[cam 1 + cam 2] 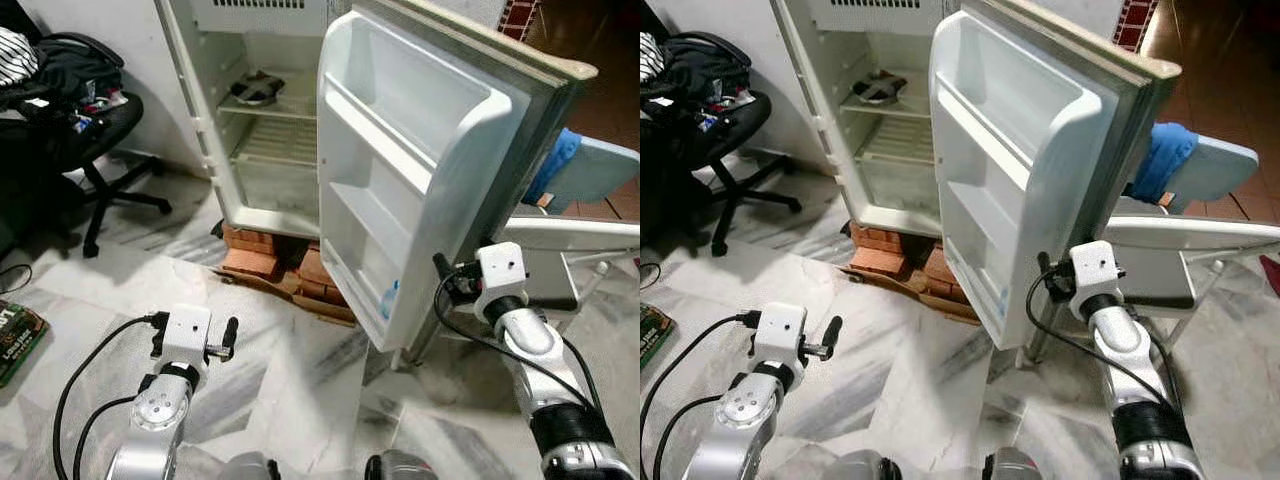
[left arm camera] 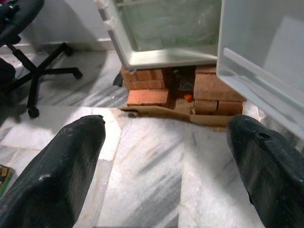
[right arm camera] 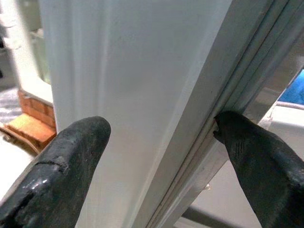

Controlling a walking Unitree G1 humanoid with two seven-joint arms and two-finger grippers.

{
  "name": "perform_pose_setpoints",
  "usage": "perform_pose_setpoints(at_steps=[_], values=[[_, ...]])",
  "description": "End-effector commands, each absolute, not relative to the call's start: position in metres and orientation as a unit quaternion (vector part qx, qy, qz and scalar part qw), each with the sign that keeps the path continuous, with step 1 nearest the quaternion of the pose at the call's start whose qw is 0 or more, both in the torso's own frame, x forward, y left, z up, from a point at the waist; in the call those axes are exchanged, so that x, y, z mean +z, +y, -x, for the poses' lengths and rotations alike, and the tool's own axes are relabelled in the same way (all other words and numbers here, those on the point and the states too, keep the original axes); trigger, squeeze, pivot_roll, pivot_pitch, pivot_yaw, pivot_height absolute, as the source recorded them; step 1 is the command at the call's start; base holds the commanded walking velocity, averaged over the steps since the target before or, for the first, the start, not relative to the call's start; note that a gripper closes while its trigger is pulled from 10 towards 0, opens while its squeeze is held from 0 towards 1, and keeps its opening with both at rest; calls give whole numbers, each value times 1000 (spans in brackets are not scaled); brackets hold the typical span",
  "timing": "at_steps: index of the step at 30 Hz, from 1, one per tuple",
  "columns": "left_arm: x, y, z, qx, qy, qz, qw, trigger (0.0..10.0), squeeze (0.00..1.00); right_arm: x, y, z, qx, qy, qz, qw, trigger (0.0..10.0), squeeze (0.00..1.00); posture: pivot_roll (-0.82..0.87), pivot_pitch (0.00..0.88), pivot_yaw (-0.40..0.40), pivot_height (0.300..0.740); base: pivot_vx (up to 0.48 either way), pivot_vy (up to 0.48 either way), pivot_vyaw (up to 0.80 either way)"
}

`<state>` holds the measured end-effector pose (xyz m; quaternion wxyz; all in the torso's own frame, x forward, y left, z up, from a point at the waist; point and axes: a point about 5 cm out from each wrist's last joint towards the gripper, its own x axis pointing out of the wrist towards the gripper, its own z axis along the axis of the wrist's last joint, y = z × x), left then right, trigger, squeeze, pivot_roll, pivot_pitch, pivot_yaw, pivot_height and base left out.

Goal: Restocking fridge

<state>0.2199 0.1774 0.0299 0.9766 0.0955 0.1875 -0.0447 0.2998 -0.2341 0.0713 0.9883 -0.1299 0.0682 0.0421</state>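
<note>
The fridge door point(image 1: 420, 170) stood wide open, swung out toward us on the right, its lower free edge between the fingers of our right gripper point(image 3: 156, 156). Those fingers were spread apart, one fingertip point(image 3: 237, 130) touching the seal groove on the door's edge, the other finger beside the inner face without clamping it, so we had no firm hold. We judged the door could slip free or swing into the folding chair point(image 1: 590, 235) just behind it if we pushed carelessly. The fridge point(image 1: 270, 110) sat raised on bricks point(image 1: 270, 255), and a hard shove might rock it off them. The door's shelves looked almost bare, with something small and blue low in the bottom one. Our left gripper point(image 2: 166, 156) hung open over the marble floor point(image 1: 290, 370), holding nothing, well apart from the fridge
</note>
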Motion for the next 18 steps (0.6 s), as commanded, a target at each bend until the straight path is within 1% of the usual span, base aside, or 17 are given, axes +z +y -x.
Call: perform_pose_setpoints(at_steps=[1,3,4,5,6,7,8,9,10,11,13,14,15,16,18], values=[[33,181,-220,-47,187,-102,976,10000,0,129,-265,-320,-43,-40,126,990,10000,0,44,32,49,740,0,0,0],[34,182,-220,-48,188,-103,976,10000,0,150,-268,-327,-38,-71,119,990,10000,0,48,30,47,740,0,0,0],[34,182,-220,-47,188,-103,976,10000,0,154,-266,-327,-7,-75,107,991,10000,0,51,31,47,740,0,0,0],[34,182,-220,-47,188,-103,976,10000,0,154,-266,-327,-7,-75,107,991,10000,0,51,31,47,740,0,0,0],[34,182,-219,-46,188,-103,976,10000,0,155,-262,-326,45,-66,89,993,10000,0,52,30,46,740,0,0,0],[34,183,-219,-45,189,-103,976,10000,0,155,-261,-325,67,-60,83,992,10000,0,52,30,46,740,0,0,0],[34,183,-219,-45,189,-103,976,10000,0,151,-258,-321,115,-42,68,990,10000,0,50,31,45,740,0,0,0],[34,183,-218,-44,189,-103,975,10000,0,139,-251,-304,224,8,67,972,10000,0,46,32,45,740,0,0,0],[34,183,-218,-44,189,-103,975,10000,0,132,-250,-293,271,32,81,959,10000,0,45,32,45,740,0,0,0],[34,183,-218,-44,189,-103,975,10000,0,132,-250,-293,271,32,81,959,10000,0,45,32,45,740,0,0,0],[34,183,-219,-44,190,-103,975,10000,0,125,-251,-282,308,62,106,943,10000,0,41,31,49,740,0,0,0],[34,183,-219,-45,190,-103,975,10000,0,124,-257,-281,298,67,124,944,10000,0,37,33,52,740,0,0,0],[34,183,-219,-46,190,-103,975,10000,0,126,-265,-285,267,65,136,952,10000,0,37,33,52,740,0,0,0],[34,182,-220,-49,189,-104,975,10000,0,134,-276,-292,218,47,141,965,10000,0,33,32,58,740,0,0,0],[34,181,-221,-50,189,-104,975,10000,0,137,-278,-294,207,40,139,968,10000,0,32,32,60,740,0,0,0]])
